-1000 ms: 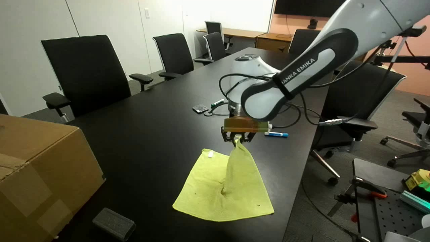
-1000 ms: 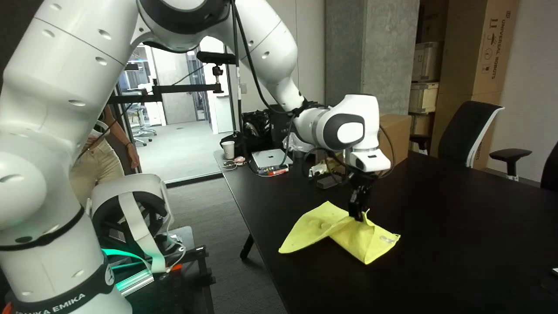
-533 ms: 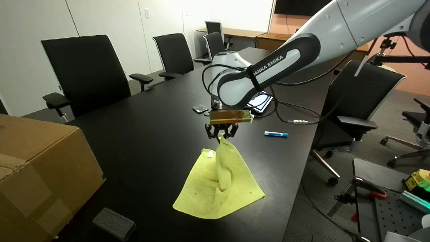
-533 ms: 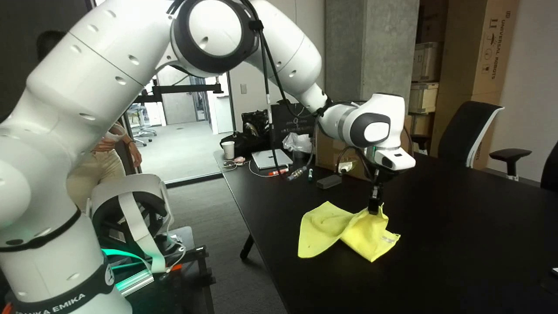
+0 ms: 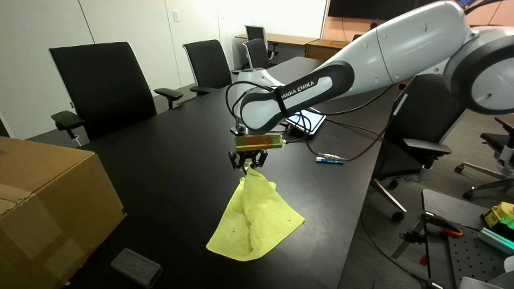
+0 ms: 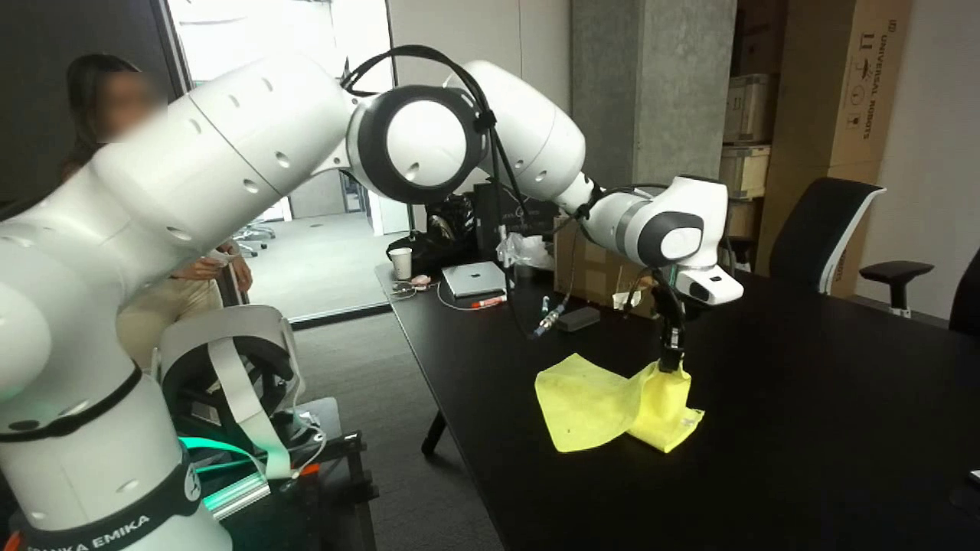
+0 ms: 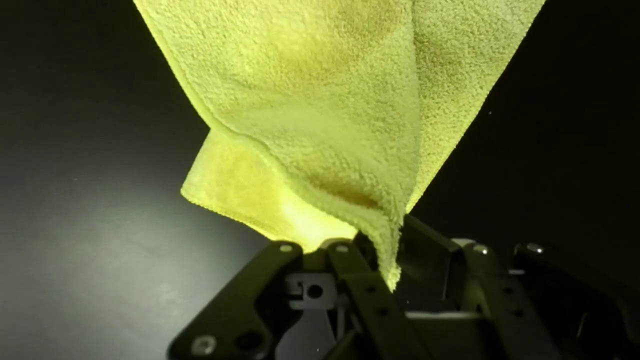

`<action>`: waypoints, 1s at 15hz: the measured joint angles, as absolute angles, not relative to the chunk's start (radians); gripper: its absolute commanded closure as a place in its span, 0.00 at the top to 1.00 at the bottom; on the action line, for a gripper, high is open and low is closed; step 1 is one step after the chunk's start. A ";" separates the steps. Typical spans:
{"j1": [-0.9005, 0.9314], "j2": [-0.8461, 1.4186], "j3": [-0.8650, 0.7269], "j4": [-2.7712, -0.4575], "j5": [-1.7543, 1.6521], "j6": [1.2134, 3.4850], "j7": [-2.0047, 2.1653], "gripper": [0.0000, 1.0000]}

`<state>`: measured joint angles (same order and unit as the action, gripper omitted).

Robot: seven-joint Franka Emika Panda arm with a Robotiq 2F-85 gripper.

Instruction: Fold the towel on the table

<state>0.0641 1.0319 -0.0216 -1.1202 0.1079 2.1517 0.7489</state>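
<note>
The yellow-green towel (image 5: 267, 224) lies partly on the glossy black table (image 5: 172, 188), with one corner lifted and its side folded up over itself. It shows in both exterior views; its flat part (image 6: 582, 405) spreads towards the arm's base. My gripper (image 5: 246, 167) is shut on the lifted corner, a little above the table, over the towel's far edge. In the wrist view the corner is pinched between the fingertips of the gripper (image 7: 387, 240), and a lower flap of the towel (image 7: 240, 180) shows beneath. A white tag (image 6: 691, 418) shows at a towel corner.
A cardboard box (image 5: 60, 208) and a dark grey block (image 5: 136, 267) stand on the table. A tablet (image 5: 311, 122) and a blue marker (image 5: 330, 161) lie beyond the towel. A laptop (image 6: 475, 280) and a cup (image 6: 400, 262) are near the table end. Cables hang from the arm.
My gripper has carried the lifted corner across the towel, leftward in one exterior view and rightward in the other. The towel's trailing near corner has been pulled inward. The gripper stays shut.
</note>
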 measured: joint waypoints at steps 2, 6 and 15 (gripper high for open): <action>0.067 1.089 -0.019 -1.043 0.109 2.124 0.749 0.57; 0.067 1.176 -0.018 -0.903 0.109 2.102 0.749 0.88; 0.064 1.155 0.061 -0.971 0.125 2.157 0.657 1.00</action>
